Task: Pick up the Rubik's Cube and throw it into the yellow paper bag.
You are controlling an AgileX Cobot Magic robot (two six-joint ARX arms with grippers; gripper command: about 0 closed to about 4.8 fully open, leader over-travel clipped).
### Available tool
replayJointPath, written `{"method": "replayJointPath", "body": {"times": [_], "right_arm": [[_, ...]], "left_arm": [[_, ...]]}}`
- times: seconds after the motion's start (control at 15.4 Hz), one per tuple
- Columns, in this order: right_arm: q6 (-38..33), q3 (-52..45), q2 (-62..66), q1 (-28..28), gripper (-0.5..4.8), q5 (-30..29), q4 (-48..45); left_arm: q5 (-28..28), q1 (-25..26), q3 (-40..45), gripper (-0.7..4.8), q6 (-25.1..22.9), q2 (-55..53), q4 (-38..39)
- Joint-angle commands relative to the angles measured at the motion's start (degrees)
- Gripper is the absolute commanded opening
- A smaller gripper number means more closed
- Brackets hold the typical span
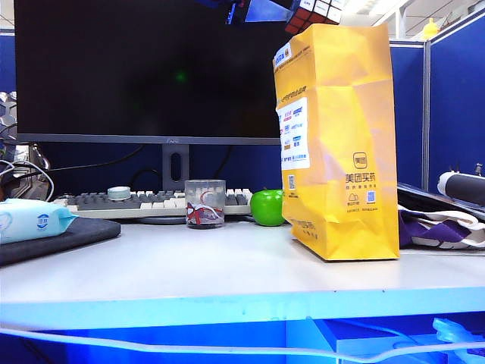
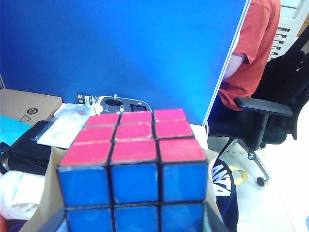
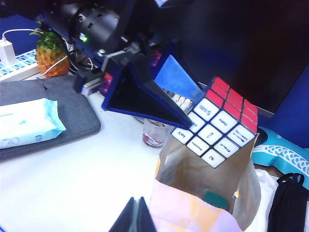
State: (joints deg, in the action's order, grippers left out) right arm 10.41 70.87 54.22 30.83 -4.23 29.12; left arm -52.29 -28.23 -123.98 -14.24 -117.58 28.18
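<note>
My left gripper (image 3: 195, 108) is shut on the Rubik's Cube (image 3: 217, 121) and holds it in the air just over the open mouth of the yellow paper bag (image 3: 193, 179). In the exterior view the cube (image 1: 314, 14) shows at the top edge, right above the upright bag (image 1: 341, 144). The lower middle of the left wrist view is filled by the cube's (image 2: 135, 164) red and blue faces, with the bag's brown inside (image 2: 48, 193) beneath. My right gripper (image 3: 136, 212) is shut on nothing, held high, higher than my left gripper.
A glass cup (image 1: 204, 203), a green apple (image 1: 267, 207) and a keyboard (image 1: 151, 202) stand before the monitor (image 1: 144, 68). A wipes packet (image 1: 30, 218) lies on a dark mat at the left. A cloth bag (image 1: 439, 224) lies right of the paper bag.
</note>
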Motion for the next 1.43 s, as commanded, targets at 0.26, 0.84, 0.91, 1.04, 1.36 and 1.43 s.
{"method": "replayJointPath", "body": {"times": [0.26, 0.84, 0.91, 1.04, 1.36, 1.43], "right_arm": [[0.2, 0.2, 0.1, 0.0, -0.01, 0.1, -0.6], [0.2, 0.1, 0.1, -0.1, -0.01, 0.5, -0.5], [0.1, 0.1, -0.1, -0.1, -0.01, 0.5, -0.2], [0.1, 0.1, -1.4, -0.1, -0.01, 1.2, 0.4], [0.2, -0.5, -16.5, -0.1, -0.02, 7.4, 1.4], [0.7, -1.9, -19.8, -0.1, -0.02, 8.5, 0.5]], "left_arm": [[3.8, -0.6, -0.3, 4.79, 3.1, 0.5, -1.2], [15.3, -0.6, -0.4, 4.61, -1.1, 17.6, 9.2], [20.1, -0.6, -0.4, 3.91, -0.9, 23.2, 12.0], [34.1, -0.6, -0.4, 3.11, 0.0, 32.9, 20.5], [52.8, -0.6, 1.0, 2.98, -0.6, 55.8, 42.6], [55.1, -0.6, 4.5, 2.90, 0.5, 60.2, 44.7]]}}
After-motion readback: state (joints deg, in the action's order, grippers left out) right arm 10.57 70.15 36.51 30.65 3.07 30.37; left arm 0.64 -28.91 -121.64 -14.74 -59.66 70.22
